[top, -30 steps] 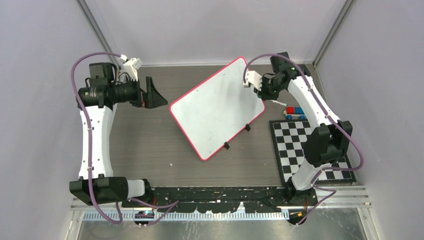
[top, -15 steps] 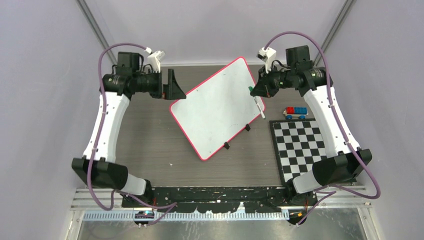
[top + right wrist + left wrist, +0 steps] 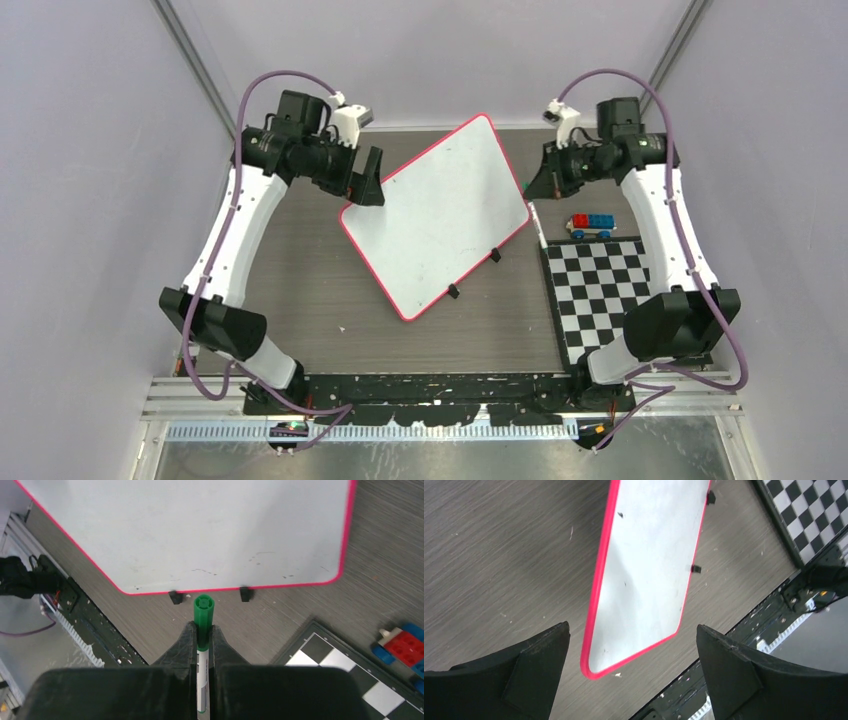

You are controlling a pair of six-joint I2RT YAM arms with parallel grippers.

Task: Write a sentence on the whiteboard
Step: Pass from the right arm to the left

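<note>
The whiteboard point(image 3: 435, 215) lies tilted mid-table, white with a pink-red rim; it also shows in the left wrist view point(image 3: 649, 565) and the right wrist view point(image 3: 200, 525). It carries only faint smudges; no teal-green sentence shows. My right gripper point(image 3: 540, 185) is shut on a white marker with a green cap point(image 3: 204, 607), just off the board's right corner, the cap sticking out past the fingertips point(image 3: 203, 627). The marker's white body point(image 3: 537, 222) hangs below. My left gripper point(image 3: 368, 178) is open and empty above the board's left corner point(image 3: 632, 626).
A black-and-white checkerboard mat point(image 3: 610, 300) lies at the right. A red and blue toy car point(image 3: 590, 225) sits just behind it, also seen in the right wrist view point(image 3: 402, 647). Two small black clips point(image 3: 494, 255) sit on the board's near-right edge.
My left gripper has swung right from the table's left side to the board's left corner. My right gripper has moved up with the marker.
</note>
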